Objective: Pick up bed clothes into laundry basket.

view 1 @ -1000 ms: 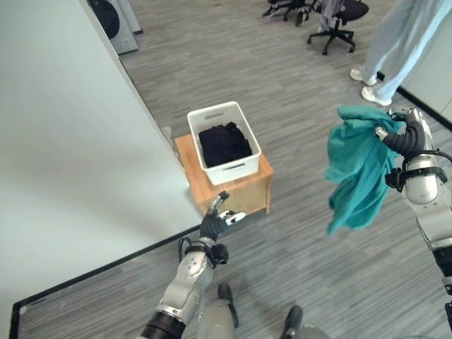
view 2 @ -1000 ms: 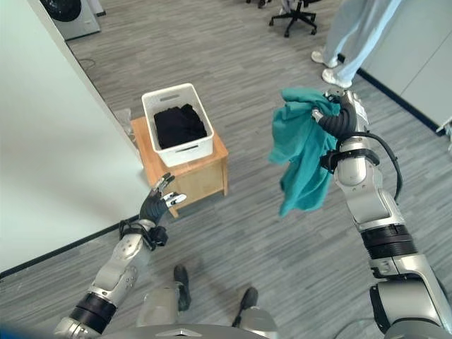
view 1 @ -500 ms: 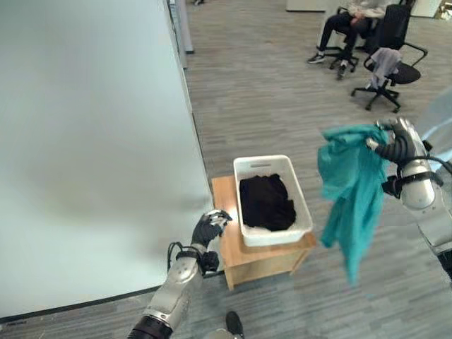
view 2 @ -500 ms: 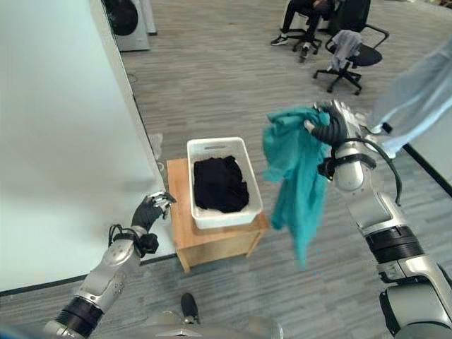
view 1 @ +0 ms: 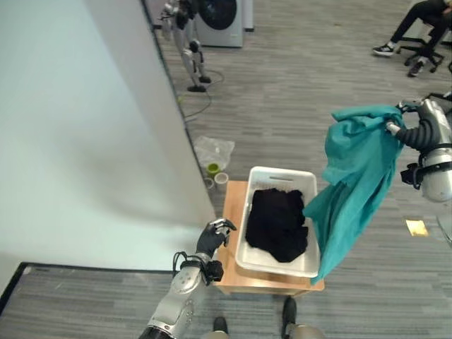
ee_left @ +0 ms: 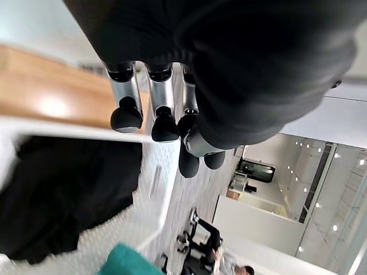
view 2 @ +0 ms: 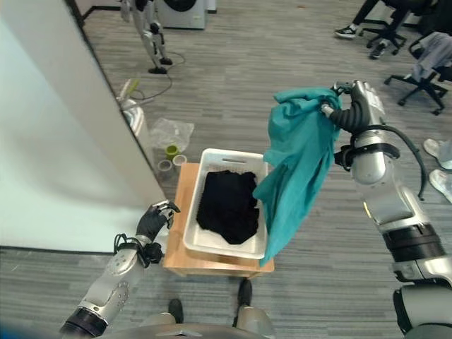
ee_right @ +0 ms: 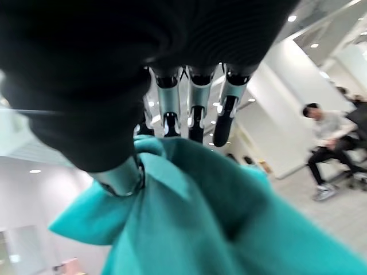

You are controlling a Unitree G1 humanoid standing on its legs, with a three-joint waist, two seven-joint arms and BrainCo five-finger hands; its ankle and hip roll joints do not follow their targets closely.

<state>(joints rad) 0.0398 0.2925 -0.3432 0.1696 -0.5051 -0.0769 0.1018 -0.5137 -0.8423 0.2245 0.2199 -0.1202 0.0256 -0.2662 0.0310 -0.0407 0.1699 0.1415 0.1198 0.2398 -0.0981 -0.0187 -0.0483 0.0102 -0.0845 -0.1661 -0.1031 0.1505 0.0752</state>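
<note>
A teal garment hangs from my right hand, which is shut on its top end at about chest height. Its loose lower end drapes in front of the right rim of the white laundry basket. The basket stands on a small wooden table and holds a heap of black clothes. In the right wrist view the fingers and thumb pinch the teal garment. My left hand hovers at the table's left edge, fingers curled, holding nothing; past it show the basket's rim and black clothes.
A large pale wall fills the left side, close to the table. On the floor behind the table lie small cups and a plastic bag. A washing machine stands far back. A seated person and office chairs are at the far right.
The whole picture has shifted, so the camera moved. The teal garment's lower end now hangs against the basket's right rim instead of beside it. The left hand stays by the table.
</note>
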